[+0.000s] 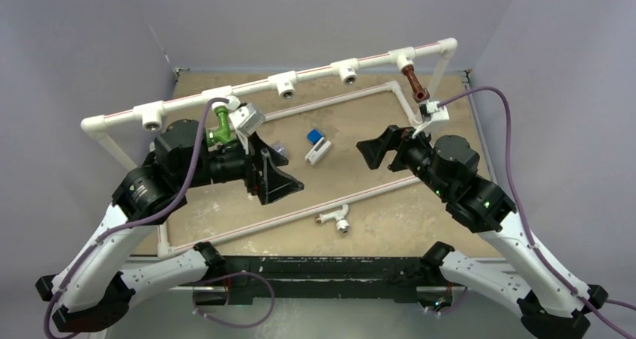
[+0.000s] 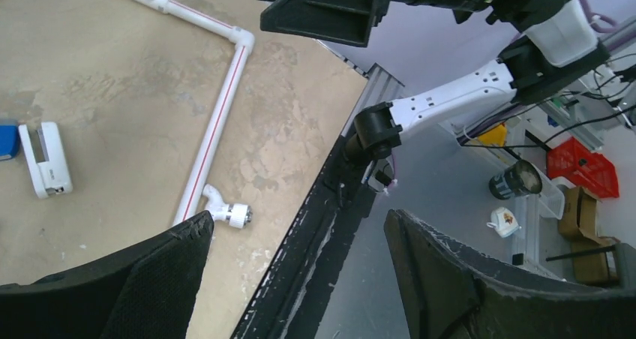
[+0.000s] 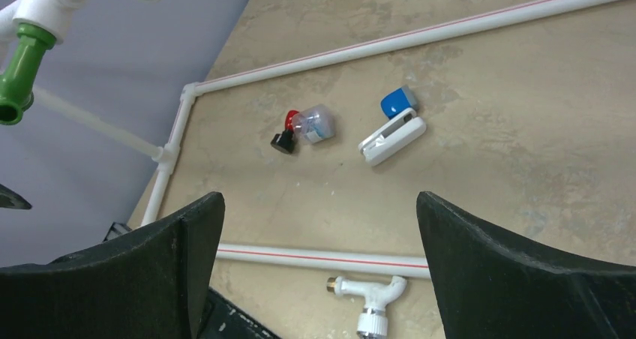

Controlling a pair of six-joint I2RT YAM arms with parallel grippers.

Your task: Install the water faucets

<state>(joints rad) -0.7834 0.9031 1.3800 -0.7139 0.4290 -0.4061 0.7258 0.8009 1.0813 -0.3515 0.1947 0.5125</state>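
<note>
**Jaws wide and empty; one tap lies loose on the worktop**

Both sets of jaws are spread fully apart and hold nothing. In the top view the left jaws hang at centre-left, close beside the green faucet [image 1: 220,129]. The right jaws hang at centre-right, below the brown faucet [image 1: 413,80]. Both of those taps sit in tees on the upper rail of the pipe frame [image 1: 319,75].

The likeliest trouble is the pickup of the white faucet [image 1: 335,220]. It lies just beside the frame's near pipe, perhaps touching it, so a descending finger could land on the pipe or shove the tap away. Its round silvery knob looks apt to slip or roll in a pinch. The frame looks light, so pressing a tap into an open tee could shift it. A careless swing of the left arm could also knock the green faucet.

The white faucet rests on the worktop [image 1: 360,114] at lower centre of the top view, below both sets of jaws and clear of each. In the right wrist view it lies at the bottom edge, between the two fingers. In the left wrist view it sits just above the left-hand finger.
</note>
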